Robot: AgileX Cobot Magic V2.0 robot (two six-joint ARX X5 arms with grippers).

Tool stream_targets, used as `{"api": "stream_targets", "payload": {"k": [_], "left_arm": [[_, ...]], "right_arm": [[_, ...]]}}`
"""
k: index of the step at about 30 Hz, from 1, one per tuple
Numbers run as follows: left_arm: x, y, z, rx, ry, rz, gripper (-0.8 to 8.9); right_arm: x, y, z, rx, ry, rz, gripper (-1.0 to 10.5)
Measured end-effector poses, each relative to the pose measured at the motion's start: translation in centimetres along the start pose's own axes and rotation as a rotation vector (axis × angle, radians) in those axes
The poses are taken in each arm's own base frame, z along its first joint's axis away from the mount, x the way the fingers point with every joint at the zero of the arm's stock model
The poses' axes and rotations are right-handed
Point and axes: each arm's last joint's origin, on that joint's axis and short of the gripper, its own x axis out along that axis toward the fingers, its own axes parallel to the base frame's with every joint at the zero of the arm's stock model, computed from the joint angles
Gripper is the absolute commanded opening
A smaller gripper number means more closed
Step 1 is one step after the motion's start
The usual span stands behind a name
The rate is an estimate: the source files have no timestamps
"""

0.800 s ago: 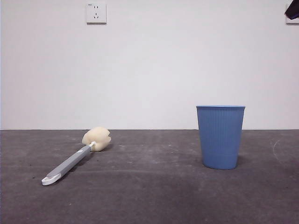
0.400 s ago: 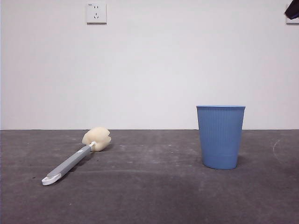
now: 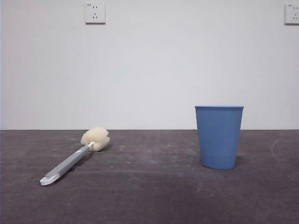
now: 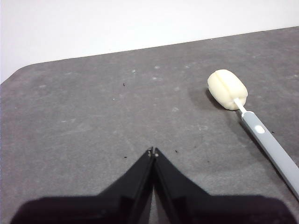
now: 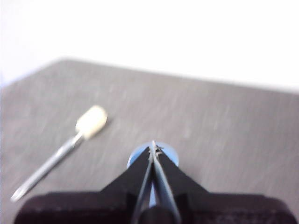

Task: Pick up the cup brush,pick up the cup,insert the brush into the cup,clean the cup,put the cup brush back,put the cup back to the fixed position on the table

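Note:
The cup brush (image 3: pixel 74 157) lies flat on the table (image 3: pixel 149 196) at the left, its cream sponge head toward the wall and its white looped end toward me. The blue ribbed cup (image 3: pixel 219 136) stands upright at the right. Neither arm shows in the front view. My left gripper (image 4: pixel 153 151) is shut and empty, above the table beside the cup brush (image 4: pixel 243 112). My right gripper (image 5: pixel 153 148) is shut and empty, high above the cup (image 5: pixel 153 156), whose rim shows behind the tips. The cup brush (image 5: pixel 65 144) shows blurred in that view too.
A white wall with two power sockets (image 3: pixel 95 13) stands behind the table. The table's rounded corner (image 4: pixel 18 72) shows in the left wrist view.
The black tip at the front view's top right corner has left the view. The whole picture shifted slightly. The brush and the cup have not moved. The right wrist view is blurred by motion.

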Motion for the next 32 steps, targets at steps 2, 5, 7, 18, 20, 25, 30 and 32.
{"api": "stream_targets", "payload": {"k": [2, 5, 7, 18, 20, 25, 30, 32], "left_arm": [[0.0, 0.0, 0.0, 0.000, 0.000, 0.000, -0.04], [0.0, 0.0, 0.0, 0.000, 0.000, 0.000, -0.04], [0.0, 0.0, 0.0, 0.000, 0.000, 0.000, -0.04], [0.0, 0.0, 0.0, 0.000, 0.000, 0.000, -0.04], [0.0, 0.0, 0.0, 0.000, 0.000, 0.000, -0.04], [0.0, 0.0, 0.0, 0.000, 0.000, 0.000, -0.04], [0.0, 0.0, 0.0, 0.000, 0.000, 0.000, -0.04], [0.0, 0.0, 0.0, 0.000, 0.000, 0.000, -0.04]], "right_arm": [[-0.1, -0.2, -0.9, -0.021, -0.079, -0.026, 0.0], [0.3, -0.5, -3.0, -0.035, -0.147, -0.064, 0.0], [0.8, -0.7, -4.6, -0.037, -0.167, -0.087, 0.0], [2.3, -2.0, -10.0, -0.032, -0.186, -0.213, 0.0], [2.2, -2.1, -10.1, -0.033, -0.199, -0.237, 0.0], [1.9, -2.5, -10.8, -0.043, -0.223, -0.286, 0.0], [2.4, -2.9, -12.9, -0.021, -0.203, -0.322, 0.0], [2.7, -3.1, -14.0, 0.010, -0.153, -0.330, 0.0]]}}
